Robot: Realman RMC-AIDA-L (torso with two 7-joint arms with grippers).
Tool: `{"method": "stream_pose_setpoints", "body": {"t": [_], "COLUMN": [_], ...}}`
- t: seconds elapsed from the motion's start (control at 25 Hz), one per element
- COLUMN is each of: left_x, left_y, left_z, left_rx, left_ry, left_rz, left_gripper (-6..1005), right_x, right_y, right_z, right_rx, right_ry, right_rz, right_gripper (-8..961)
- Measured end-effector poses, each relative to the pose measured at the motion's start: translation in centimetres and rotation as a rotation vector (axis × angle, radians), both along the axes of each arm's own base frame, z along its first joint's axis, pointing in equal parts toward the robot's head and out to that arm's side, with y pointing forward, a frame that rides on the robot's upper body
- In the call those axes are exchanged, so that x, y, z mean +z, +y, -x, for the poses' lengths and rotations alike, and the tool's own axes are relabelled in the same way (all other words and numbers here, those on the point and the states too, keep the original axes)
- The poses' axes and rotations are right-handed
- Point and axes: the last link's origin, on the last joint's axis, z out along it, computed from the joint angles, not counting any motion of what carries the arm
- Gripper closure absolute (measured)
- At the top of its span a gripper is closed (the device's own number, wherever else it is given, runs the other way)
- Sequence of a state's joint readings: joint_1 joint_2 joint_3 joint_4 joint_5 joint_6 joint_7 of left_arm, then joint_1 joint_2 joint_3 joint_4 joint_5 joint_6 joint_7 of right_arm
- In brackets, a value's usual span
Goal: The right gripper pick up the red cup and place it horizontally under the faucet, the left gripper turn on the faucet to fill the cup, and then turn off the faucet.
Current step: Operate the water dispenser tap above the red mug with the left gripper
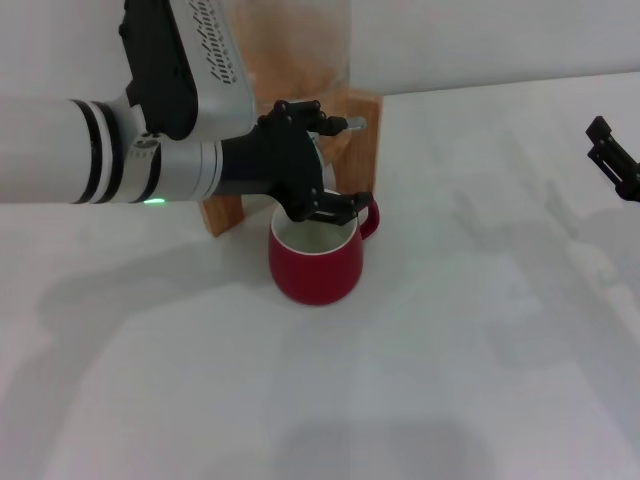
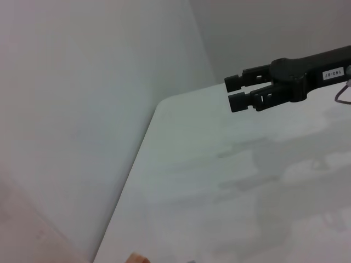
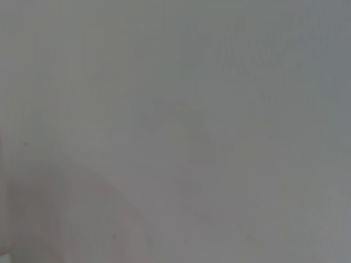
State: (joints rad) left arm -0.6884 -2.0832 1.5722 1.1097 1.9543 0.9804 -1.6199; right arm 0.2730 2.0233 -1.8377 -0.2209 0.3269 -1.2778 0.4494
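Now the red cup (image 1: 315,262) stands upright on the white table (image 1: 480,380), directly in front of the wooden stand (image 1: 352,128) and under the faucet (image 1: 352,124), with its small handle turned to our right side. So we judge that the placing step is done and the faucet step is in hand. Our left gripper (image 1: 325,160) is above the rim of the cup, with one black finger up near the chrome lever and the other down at the cup's rim; the fingers look spread around the faucet, but whether they already press the lever we cannot tell. The inside of the cup looks pale, and we cannot say whether water is in it. The next move needs, in our judgement, a small and careful turn of the lever without pushing the cup away. Our right gripper (image 1: 612,155) waits well apart, at the right edge of the head view. The left wrist view shows what the head view does not: the right gripper (image 2: 247,93) from the side, its two fingers wide open and holding nothing. The right wrist view shows only a plain grey surface.
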Motion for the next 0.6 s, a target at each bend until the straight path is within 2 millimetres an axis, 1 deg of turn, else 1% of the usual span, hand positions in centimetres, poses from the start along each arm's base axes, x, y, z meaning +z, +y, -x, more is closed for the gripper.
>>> {"method": "stream_pose_setpoints", "body": {"t": [0.6], "left_x": [-0.07], "left_y": [0.11], "left_z": [-0.65], "left_rx": [-0.020], "left_ry": [0.003], "left_rz": [0.002], "left_gripper": [124], "right_x": [0.10], "right_y": [-0.02], "right_z": [0.12], "right_rx": [0.008], "right_ry": [0.002], "right_rz": [-0.006], "right_gripper": [108]}}
